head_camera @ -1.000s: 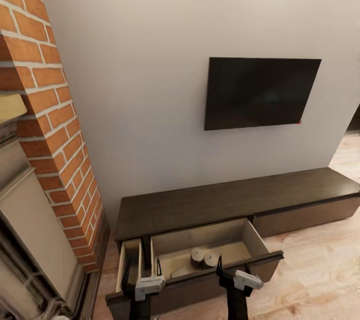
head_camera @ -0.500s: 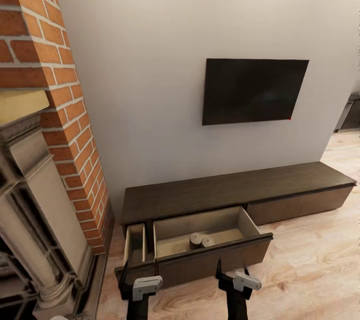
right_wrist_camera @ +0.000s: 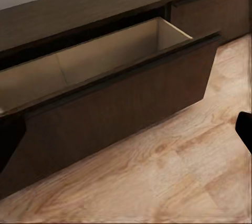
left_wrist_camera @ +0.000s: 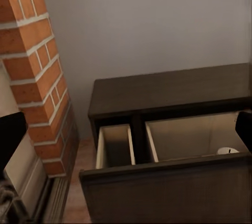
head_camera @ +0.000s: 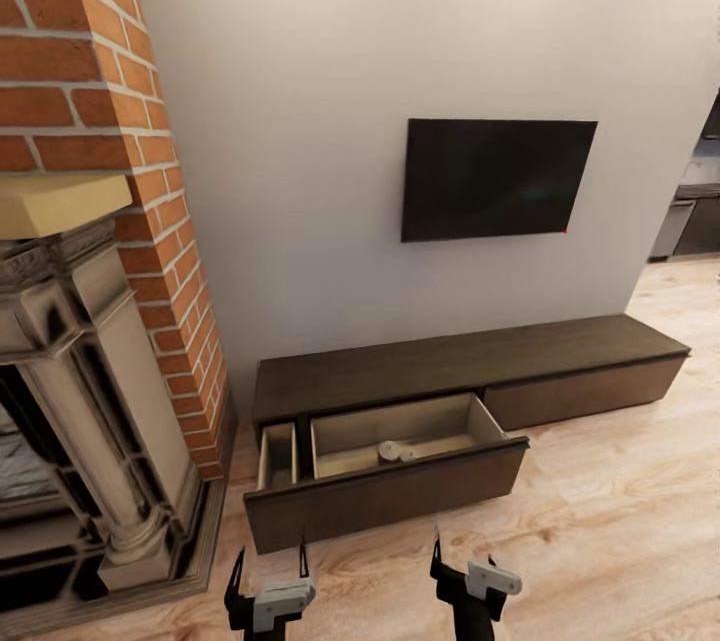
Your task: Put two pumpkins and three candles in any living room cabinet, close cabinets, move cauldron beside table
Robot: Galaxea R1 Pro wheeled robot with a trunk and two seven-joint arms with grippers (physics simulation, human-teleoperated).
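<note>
Your cabinet (head_camera: 470, 366) sits low along the far wall under the TV (head_camera: 495, 178), its left end near the brick fireplace (head_camera: 90, 251). Wide drawer (head_camera: 400, 476) stands pulled out toward you; a narrow compartment (head_camera: 278, 456) is open just left of it. Two candles (head_camera: 395, 451) lie inside the wide drawer, near its middle, pale tops showing, touching or nearly so. Left wrist view catches one pale top (left_wrist_camera: 228, 151) over the drawer front. Your left gripper (head_camera: 268, 571) hangs over the plank floor (head_camera: 620, 521), near side of the drawer, jaws apart, nothing between them. Right gripper (head_camera: 462, 566) alongside: both fingers show, jaws wide apart.
</note>
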